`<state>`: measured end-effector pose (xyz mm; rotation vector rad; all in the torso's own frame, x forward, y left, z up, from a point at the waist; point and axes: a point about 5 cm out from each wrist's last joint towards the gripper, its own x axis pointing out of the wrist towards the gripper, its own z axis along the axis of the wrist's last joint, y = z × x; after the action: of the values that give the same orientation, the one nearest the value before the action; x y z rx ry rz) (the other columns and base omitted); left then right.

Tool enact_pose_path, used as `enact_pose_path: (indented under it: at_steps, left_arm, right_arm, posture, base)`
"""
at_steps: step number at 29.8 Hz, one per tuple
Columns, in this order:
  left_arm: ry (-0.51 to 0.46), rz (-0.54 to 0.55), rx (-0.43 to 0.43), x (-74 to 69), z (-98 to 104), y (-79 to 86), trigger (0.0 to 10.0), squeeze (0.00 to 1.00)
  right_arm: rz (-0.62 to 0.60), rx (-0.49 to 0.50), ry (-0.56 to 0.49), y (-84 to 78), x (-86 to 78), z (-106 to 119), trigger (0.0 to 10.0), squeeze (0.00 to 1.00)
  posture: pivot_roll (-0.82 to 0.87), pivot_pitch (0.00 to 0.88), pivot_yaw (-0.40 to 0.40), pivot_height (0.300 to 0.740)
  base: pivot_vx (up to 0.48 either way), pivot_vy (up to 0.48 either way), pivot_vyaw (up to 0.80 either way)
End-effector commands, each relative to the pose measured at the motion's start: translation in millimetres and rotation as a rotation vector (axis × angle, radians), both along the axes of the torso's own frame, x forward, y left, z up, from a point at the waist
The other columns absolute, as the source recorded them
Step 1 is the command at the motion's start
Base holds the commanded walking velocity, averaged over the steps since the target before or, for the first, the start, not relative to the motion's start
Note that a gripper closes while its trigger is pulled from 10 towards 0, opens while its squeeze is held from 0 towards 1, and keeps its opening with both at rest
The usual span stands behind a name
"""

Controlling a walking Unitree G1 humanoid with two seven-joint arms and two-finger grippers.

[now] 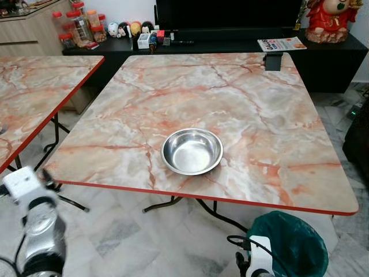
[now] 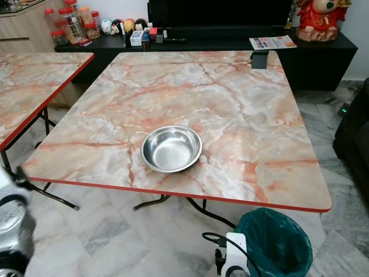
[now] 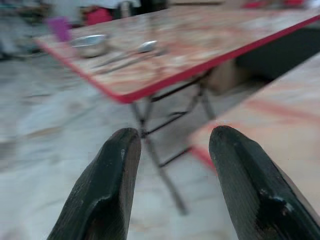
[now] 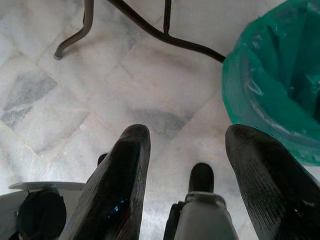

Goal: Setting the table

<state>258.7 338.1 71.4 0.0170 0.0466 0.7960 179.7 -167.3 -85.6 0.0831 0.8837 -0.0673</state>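
We faced the marble table [image 1: 242, 92], its steel bowl [image 1: 191, 151] near the front edge. Both arms hung low: left gripper [image 3: 172, 187] and right gripper [image 4: 192, 177] gaped empty. Best approach squarely, keeping clear of the green bin [image 4: 280, 85].

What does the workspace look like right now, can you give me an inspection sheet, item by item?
Surface: marble-pattern table with a red edge; a second like table to the robot's left.
Job's things: one empty steel bowl near the table's near edge, upright.
Clutter: small dark object at the far edge.
Grippers: left gripper open, held low off the table's left corner; right gripper open, pointing down at the floor.
Cables: black cable looped beside the right arm.
Surroundings: green-lined bin under the near right corner; dark cabinet behind with jars, a magazine and a red figurine; marble tile floor.
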Motion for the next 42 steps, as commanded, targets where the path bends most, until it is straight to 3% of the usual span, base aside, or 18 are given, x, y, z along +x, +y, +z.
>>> enact_pose_path:
  at_steps: [1,4,5,7,10,14,18,25,32,42]
  left_arm:
    - [0.075,0.049,0.007,-14.8,-15,6.9,10.0,0.0]
    - [0.164,0.049,-0.008,-25.2,-32,7.2,10.0,0.0]
    - [0.239,0.044,-0.061,-34.7,-49,4.4,10.0,0.0]
    - [0.264,0.042,-0.084,-38.1,-55,3.0,10.0,0.0]
    - [0.512,-0.198,-0.212,-55.7,-101,-32.3,10.0,0.0]
    - [0.722,-0.494,-0.221,-72.7,-132,-76.4,10.0,0.0]
    - [0.823,-0.569,-0.267,-86.9,-148,-96.9,10.0,0.0]
    - [0.851,-0.702,-0.248,-81.5,-151,-121.7,10.0,0.0]
    - [0.822,-0.722,-0.27,-70.0,-148,-135.5,10.0,0.0]
    - [0.827,-0.746,-0.283,-70.7,-150,-145.3,10.0,0.0]
  right_arm:
    - [0.002,0.012,-0.008,4.1,0.7,0,10.0,0.0]
    - [0.005,0.012,-0.007,4.6,0.7,0,10.0,0.0]
    - [0.009,0.011,-0.005,5.4,0.7,0,10.0,0.0]
    - [0.011,0.011,-0.005,5.6,0.8,0,10.0,0.0]
    - [0.015,0.013,-0.004,7.1,0.8,0,10.0,0.0]
    - [0.019,0.006,0.01,6.4,-1.6,-1,10.0,0.0]
    - [0.019,-0.002,0.018,3.8,-3.8,-2,10.0,0.0]
    - [0.015,-0.01,0.016,-1.9,-3.9,-2,10.0,0.0]
    - [0.021,-0.017,0.009,-6.7,-0.7,0,10.0,0.0]
    - [0.011,-0.026,-0.004,-12.8,3.7,3,10.0,0.0]
  posture:
    - [0.02,0.0,0.102,0.74]
    - [0.03,0.0,0.101,0.74]
    - [0.03,0.0,0.101,0.74]
    - [0.03,0.0,0.101,0.74]
    - [0.02,0.0,0.103,0.74]
    - [0.01,0.0,0.101,0.74]
    - [-0.01,0.0,0.093,0.74]
    - [-0.03,0.0,0.076,0.74]
    - [-0.04,0.0,0.054,0.74]
    - [-0.05,0.0,0.042,0.74]
  base:
    - [0.0,0.0,0.0]
    - [0.0,0.0,0.0]
    - [0.0,0.0,0.0]
    - [0.0,0.0,0.0]
    - [0.0,0.0,0.0]
    - [0.0,0.0,0.0]
    - [0.0,0.0,0.0]
    - [0.0,0.0,0.0]
    - [0.0,0.0,0.0]
    - [0.0,0.0,0.0]
